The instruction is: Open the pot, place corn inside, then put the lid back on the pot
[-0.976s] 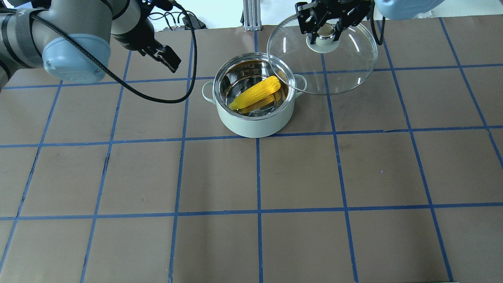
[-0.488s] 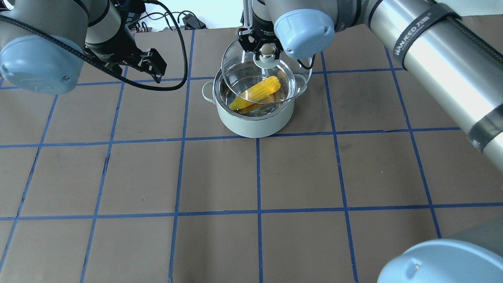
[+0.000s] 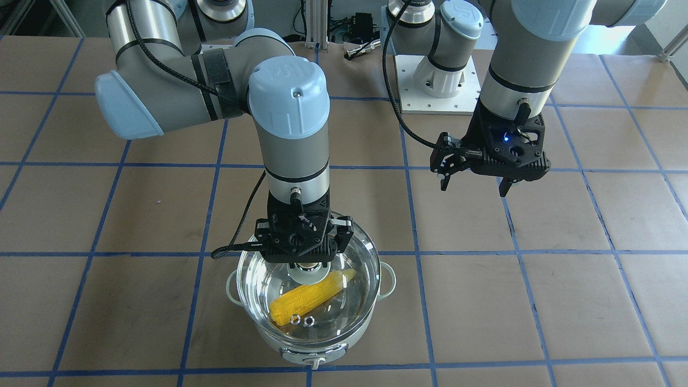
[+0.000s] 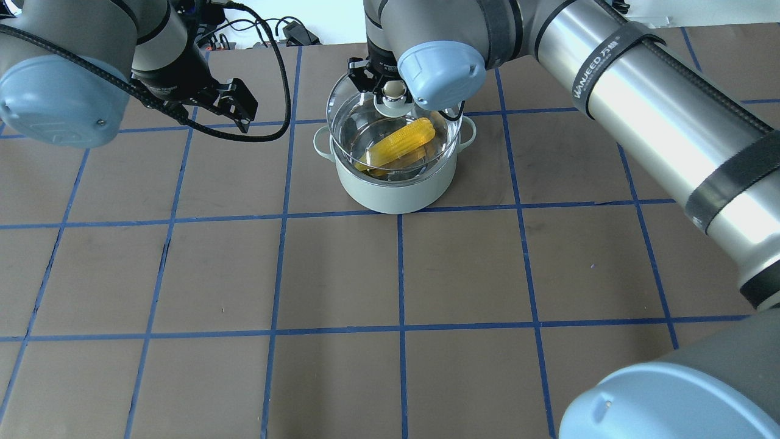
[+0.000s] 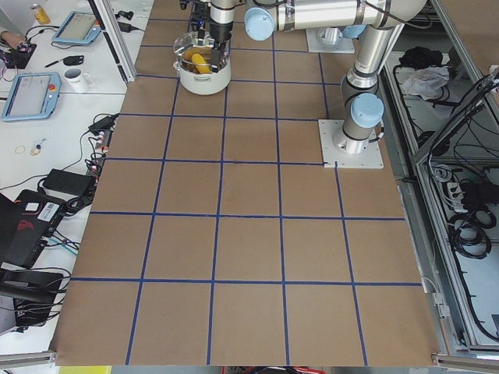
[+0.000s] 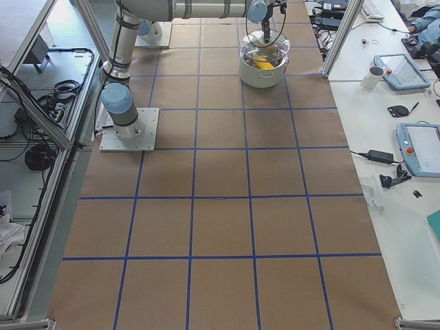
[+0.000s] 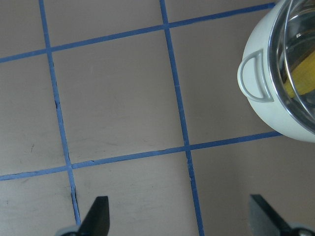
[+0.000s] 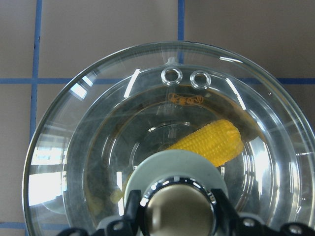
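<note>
The pale grey-green pot (image 4: 396,192) stands on the table with the yellow corn (image 4: 402,143) lying inside it. My right gripper (image 4: 394,91) is shut on the beige knob of the clear glass lid (image 4: 353,119) and holds it over the pot's opening, about centred. I cannot tell whether the lid rests on the rim. In the right wrist view the corn (image 8: 211,140) shows through the lid (image 8: 74,147). In the front view my right gripper (image 3: 307,264) is above the corn (image 3: 309,298). My left gripper (image 3: 473,183) is open and empty, off to the pot's side.
The table is brown paper with a blue tape grid (image 4: 399,274). My right arm's long forearm (image 4: 640,103) crosses above the table's right half. The left wrist view shows the pot's loop handle (image 7: 256,78) and bare paper under my left gripper (image 7: 182,216).
My right gripper carried the lid from the back right over to the pot and lowered it above the opening. My left gripper drew back a little.
</note>
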